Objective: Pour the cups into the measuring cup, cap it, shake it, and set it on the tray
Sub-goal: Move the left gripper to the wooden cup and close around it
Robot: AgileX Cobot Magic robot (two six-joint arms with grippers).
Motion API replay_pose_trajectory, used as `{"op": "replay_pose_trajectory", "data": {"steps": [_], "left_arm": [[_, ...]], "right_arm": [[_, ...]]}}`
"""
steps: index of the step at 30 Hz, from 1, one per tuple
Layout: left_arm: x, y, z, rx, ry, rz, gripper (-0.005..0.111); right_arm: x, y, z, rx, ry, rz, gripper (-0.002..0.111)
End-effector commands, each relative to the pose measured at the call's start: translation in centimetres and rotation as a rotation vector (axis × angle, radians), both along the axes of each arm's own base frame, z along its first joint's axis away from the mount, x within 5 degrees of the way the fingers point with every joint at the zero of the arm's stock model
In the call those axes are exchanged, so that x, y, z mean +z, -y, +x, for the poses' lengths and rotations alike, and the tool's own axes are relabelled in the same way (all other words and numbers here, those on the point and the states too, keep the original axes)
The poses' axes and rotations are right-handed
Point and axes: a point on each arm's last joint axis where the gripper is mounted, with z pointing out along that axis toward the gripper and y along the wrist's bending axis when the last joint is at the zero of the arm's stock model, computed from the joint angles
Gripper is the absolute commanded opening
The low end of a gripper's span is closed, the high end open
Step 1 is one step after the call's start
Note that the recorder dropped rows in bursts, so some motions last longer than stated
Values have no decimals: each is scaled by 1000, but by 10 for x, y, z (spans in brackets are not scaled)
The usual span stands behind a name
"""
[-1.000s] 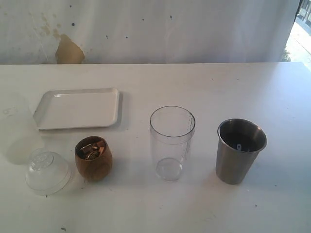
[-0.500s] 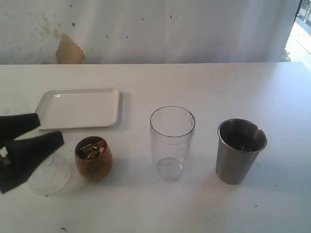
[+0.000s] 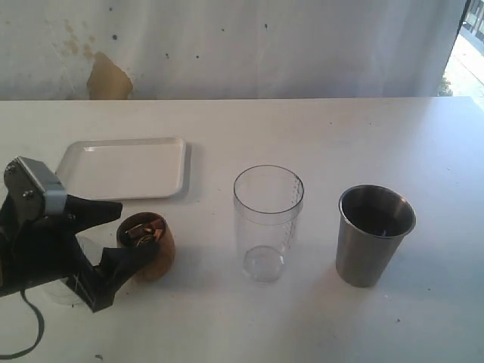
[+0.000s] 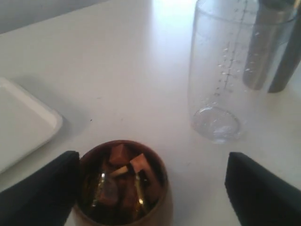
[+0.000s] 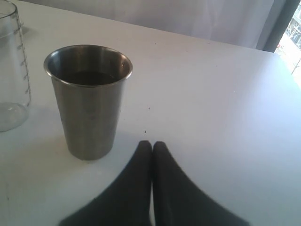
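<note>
Exterior view: the left fingers (image 3: pixel 98 210) are sitting wide open around the wooden cup (image 3: pixel 153 236), one on either side and holding nothing yet. The cup is standing upright on the bench (image 3: pixel 340 136), just in front of the tray (image 3: pixel 121 168). The measuring cup (image 3: pixel 268 223) is waiting empty in the middle, and the tumbler (image 3: pixel 374 236) is off to its right. So I'm reading this as the grab before the first pour.

Left wrist view: this is where it's getting interesting. The wooden cup is riding off-centre in the gap. One finger is practically touching its side, while the other is hanging well apart from it. I'd be sliding over to centre it before squeezing, or the near finger is going to shove the cup sideways. It's round-bellied and smooth, so I'd be gripping around the widest part, not up at the rim. It's also sitting full of loose brown chunks (image 4: pixel 123 162), so lifting level and tipping slowly over the measuring cup is the way to go.

Right wrist view: the right fingers (image 5: pixel 141 188) are pressed fully together, gripping nothing and parked just short of the tumbler. Something dark is lying inside it, but I'm not able to tell what.
</note>
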Motion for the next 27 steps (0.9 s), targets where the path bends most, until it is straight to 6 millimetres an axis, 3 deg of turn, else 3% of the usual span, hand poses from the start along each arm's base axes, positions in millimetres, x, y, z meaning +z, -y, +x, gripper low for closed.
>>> {"op": "replay_pose_trajectory", "data": {"steps": [1, 10, 19, 27], "left_arm": [[-11, 0, 17, 41, -56, 83, 88], [-13, 1, 26, 57, -69, 104, 88], [-35, 4, 27, 29, -137, 103, 88], [-43, 5, 27, -21, -85, 152, 88]], "right_arm": [[0, 0, 0, 0, 6, -13, 0], [0, 0, 0, 0, 6, -13, 0], [0, 0, 0, 0, 5, -14, 0], [0, 0, 0, 0, 5, -14, 0]]}}
